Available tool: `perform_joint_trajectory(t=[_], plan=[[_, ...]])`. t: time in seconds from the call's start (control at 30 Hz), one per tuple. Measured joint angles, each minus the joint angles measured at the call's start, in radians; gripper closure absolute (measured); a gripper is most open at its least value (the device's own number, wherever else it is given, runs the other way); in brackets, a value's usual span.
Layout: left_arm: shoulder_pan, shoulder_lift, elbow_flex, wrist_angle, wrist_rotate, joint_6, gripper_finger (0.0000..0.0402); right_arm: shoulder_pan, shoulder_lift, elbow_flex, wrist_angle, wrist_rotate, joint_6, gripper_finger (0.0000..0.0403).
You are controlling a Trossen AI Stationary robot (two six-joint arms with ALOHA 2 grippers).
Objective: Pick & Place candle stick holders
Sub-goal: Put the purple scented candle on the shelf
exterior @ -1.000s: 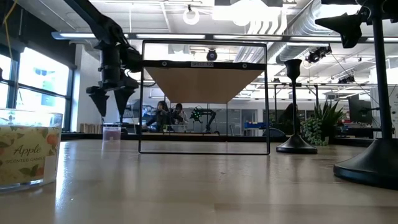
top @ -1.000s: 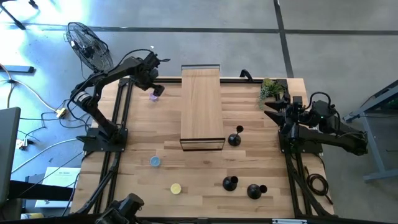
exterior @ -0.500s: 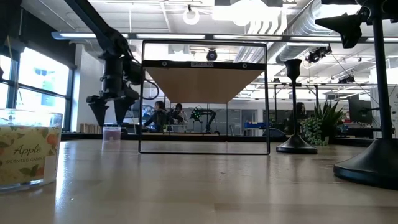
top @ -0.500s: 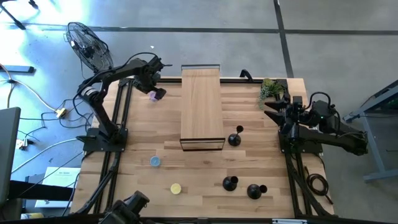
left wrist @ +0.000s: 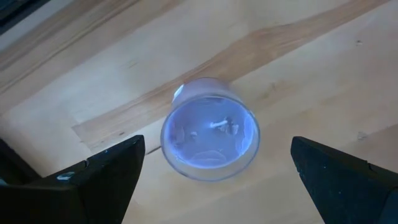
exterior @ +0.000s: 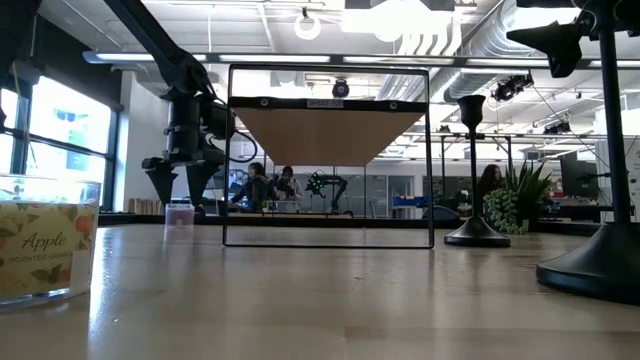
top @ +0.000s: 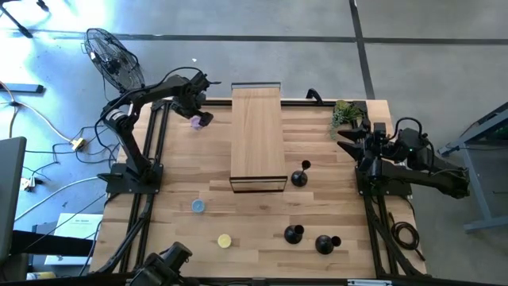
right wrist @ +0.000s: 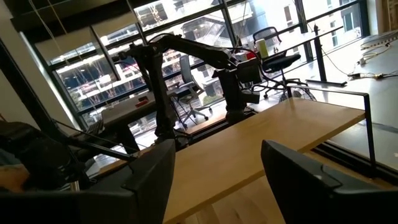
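Observation:
Three black candle stick holders stand upright on their bases on the table's right half: one (top: pixel 299 176) beside the wooden shelf, two (top: pixel 294 233) (top: pixel 324 243) near the front edge. My left gripper (top: pixel 195 106) points down at the far left, open, over a small purple candle jar (left wrist: pixel 210 137). In the low view its fingertips (exterior: pixel 160 192) hang just above the jar (exterior: pixel 180 213). In the left wrist view the jar shows between the two fingers, apart from both. My right gripper (right wrist: pixel 217 180) waits open and level at the table's right edge, nothing between its fingers.
A wooden shelf on a black wire frame (top: pixel 258 139) stands at the table's middle. A blue candle (top: pixel 198 206) and a yellow one (top: pixel 225 240) sit front left. A plant (top: pixel 347 114) stands at the far right. A fan (top: pixel 111 59) is beyond the left corner.
My left gripper has come down toward the purple candle jar, still open and pointing down; its fingertips now hang just above the jar's rim. The jar and the candle stick holders have kept their places.

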Motion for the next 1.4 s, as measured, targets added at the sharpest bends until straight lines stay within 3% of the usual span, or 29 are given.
perform_joint_trajectory(t=[1.27,1.4], plan=[[0.000,0.072,0.000,0.025,-0.003,-0.011,0.0006,0.000,0.000,0.000,-0.036,0.008,0.000,0.0169],[0.000,0.072,0.000,0.034,0.008,-0.024,0.0021,0.000,0.000,0.000,-0.039,0.008,0.000,0.0169]])
